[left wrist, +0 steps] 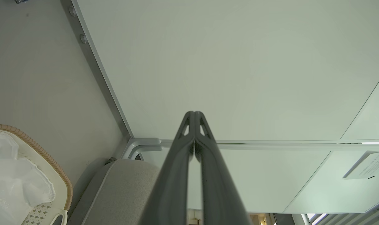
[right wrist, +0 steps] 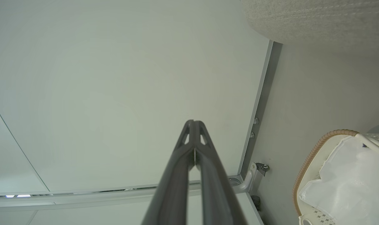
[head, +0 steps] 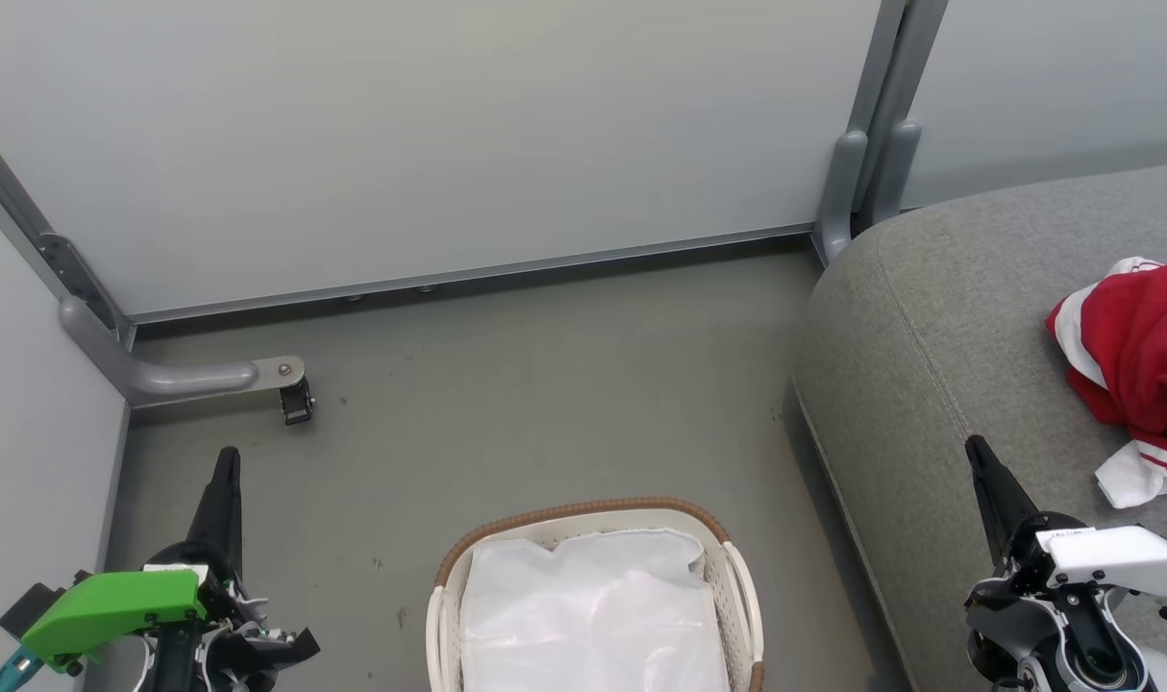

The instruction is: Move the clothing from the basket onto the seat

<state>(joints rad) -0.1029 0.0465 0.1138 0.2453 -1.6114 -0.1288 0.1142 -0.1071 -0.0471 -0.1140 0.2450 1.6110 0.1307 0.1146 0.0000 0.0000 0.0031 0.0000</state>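
Observation:
The red clothing (head: 1146, 351) with white trim lies crumpled on the grey seat (head: 939, 327) at the right edge of the head view. The white basket (head: 583, 519) with a brown woven rim stands on the floor at bottom centre, holding a plain white liner sheet (head: 593, 615). My left gripper (head: 226, 459) is shut at the lower left, left of the basket, with nothing in it. My right gripper (head: 975, 447) is shut over the seat's front part, left of the clothing and apart from it. The wrist views show the left gripper (left wrist: 194, 114) and the right gripper (right wrist: 193, 122) with fingers pressed together.
A pale partition wall (head: 430, 135) closes the back, with grey posts (head: 872, 144) at the corner by the seat. A grey bracket with a small black caster (head: 295, 402) sticks out over the floor at the left. Bare grey floor (head: 545, 384) lies between wall, basket and seat.

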